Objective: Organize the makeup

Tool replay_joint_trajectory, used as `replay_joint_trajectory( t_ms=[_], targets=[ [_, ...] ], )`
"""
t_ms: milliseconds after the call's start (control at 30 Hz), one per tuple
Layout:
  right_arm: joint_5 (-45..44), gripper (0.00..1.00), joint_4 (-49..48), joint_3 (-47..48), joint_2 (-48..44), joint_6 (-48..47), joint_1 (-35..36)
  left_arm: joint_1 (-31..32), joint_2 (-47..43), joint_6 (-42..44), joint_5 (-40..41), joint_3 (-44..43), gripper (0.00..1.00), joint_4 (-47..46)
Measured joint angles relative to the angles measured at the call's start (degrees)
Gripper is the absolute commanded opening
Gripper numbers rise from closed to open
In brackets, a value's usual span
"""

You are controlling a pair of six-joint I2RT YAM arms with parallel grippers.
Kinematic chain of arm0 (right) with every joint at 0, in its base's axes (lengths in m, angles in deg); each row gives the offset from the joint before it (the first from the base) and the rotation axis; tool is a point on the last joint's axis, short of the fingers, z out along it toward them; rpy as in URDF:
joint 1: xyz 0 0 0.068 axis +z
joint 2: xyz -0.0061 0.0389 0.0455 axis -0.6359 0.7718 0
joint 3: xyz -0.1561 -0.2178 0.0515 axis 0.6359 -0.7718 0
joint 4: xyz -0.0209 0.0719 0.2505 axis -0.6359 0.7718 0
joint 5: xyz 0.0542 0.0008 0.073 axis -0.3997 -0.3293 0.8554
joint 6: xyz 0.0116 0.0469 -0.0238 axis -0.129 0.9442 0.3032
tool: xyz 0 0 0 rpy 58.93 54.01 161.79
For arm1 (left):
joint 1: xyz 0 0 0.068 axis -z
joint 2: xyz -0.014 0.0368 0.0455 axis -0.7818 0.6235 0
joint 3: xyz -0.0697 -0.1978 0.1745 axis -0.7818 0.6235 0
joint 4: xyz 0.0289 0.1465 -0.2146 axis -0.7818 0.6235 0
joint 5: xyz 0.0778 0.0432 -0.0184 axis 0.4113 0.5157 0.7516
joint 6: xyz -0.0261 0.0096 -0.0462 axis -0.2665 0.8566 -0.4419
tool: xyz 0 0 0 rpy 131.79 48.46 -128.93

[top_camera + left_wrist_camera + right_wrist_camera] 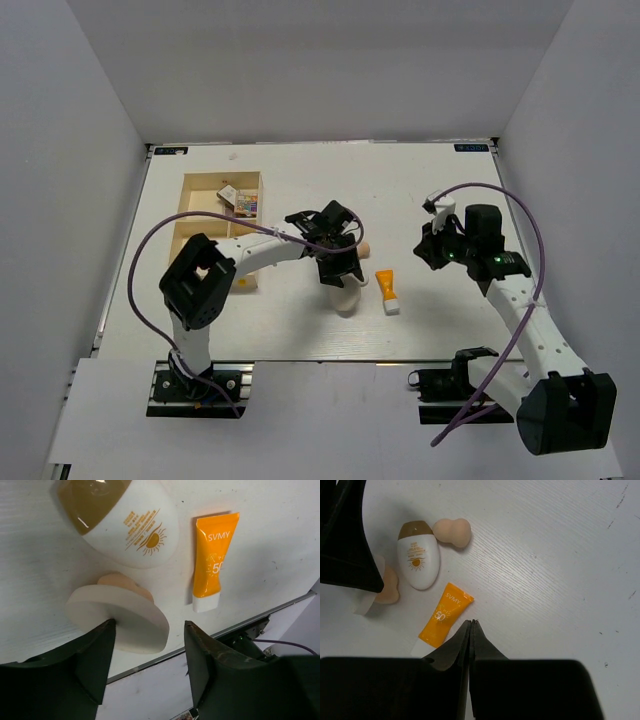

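Observation:
The makeup lies mid-table. A cream round compact [120, 617] rests partly over a beige sponge [125, 582], beside a white gold-capped bottle [125, 522] and an orange white-capped tube [212, 560]. My left gripper [149, 630] is open and empty just above the compact [347, 298], its left fingertip at the compact's edge. My right gripper [471, 622] is shut and empty, raised to the right of the tube [445, 615]. A second egg-shaped sponge [452, 531] lies farther back. The multicolour palette [243, 204] sits in the wooden tray [200, 215]. The slim cases cannot be made out.
The light wooden compartment tray stands at the left, under my left arm's reach. The table's near edge [225, 630] runs close in front of the compact and the tube. White walls close in the table on three sides.

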Motion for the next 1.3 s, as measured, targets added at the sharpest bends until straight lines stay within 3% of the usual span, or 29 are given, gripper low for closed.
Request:
replay_joint_trajectory(
  t_ms=[67, 167, 233, 333, 633, 767, 967, 1067, 1100, 1200, 1300],
  targets=[
    [0.22, 0.01, -0.02, -0.92, -0.96, 0.07, -0.28, 0.46, 1.46, -0.22, 0.11, -1.22, 0.63, 0.35],
    [0.48, 0.01, -0.59, -2.14, -1.99, 0.26, -0.46, 0.79, 3.02, -0.5, 0.15, -2.27, 0.5, 0.87],
    [0.52, 0.01, -0.94, -2.82, -2.56, 0.44, -0.74, 0.9, 3.39, -0.33, 0.13, -2.34, 0.36, 1.16],
    [0.68, 0.01, -1.29, -3.45, -3.3, 0.7, -1.07, 0.96, 3.37, -0.55, 0.17, -2.32, 0.28, 1.25],
    [1.62, 0.01, -1.9, -4.92, -4.44, 1.57, -1.66, 1.07, 1.44, -0.35, 0.2, 0.76, 0.13, 0.59],
    [1.88, 0.01, -2.16, -5.18, -4.44, 1.6, -1.75, 1.09, -0.81, -0.33, 0.35, 2.45, 0.0, 0.52],
    [2.21, 0.01, -2.54, -5.38, -4.46, 1.73, -1.79, 1.09, -3.06, -0.37, 0.98, 5.05, 0.0, -0.13],
    [2.21, 0.01, -2.54, -5.4, -4.55, 1.75, -1.86, 1.11, -4.2, -0.52, 1.73, 6.14, 0.17, -0.09],
    [2.21, 0.01, -2.54, -5.49, -4.7, 1.75, -1.86, 1.09, -4.68, -0.63, 2.05, 6.27, 0.32, -0.11],
    [2.34, 0.01, -2.58, -6.23, -5.42, 1.73, -1.86, 1.07, -6.82, -1.25, 2.82, 6.69, 0.55, -0.46],
    [2.49, 0.02, -2.56, -6.56, -5.57, 1.73, -1.84, 1.07, -9.68, -2.08, 3.17, 6.8, 0.67, -1.01]
  ],
)
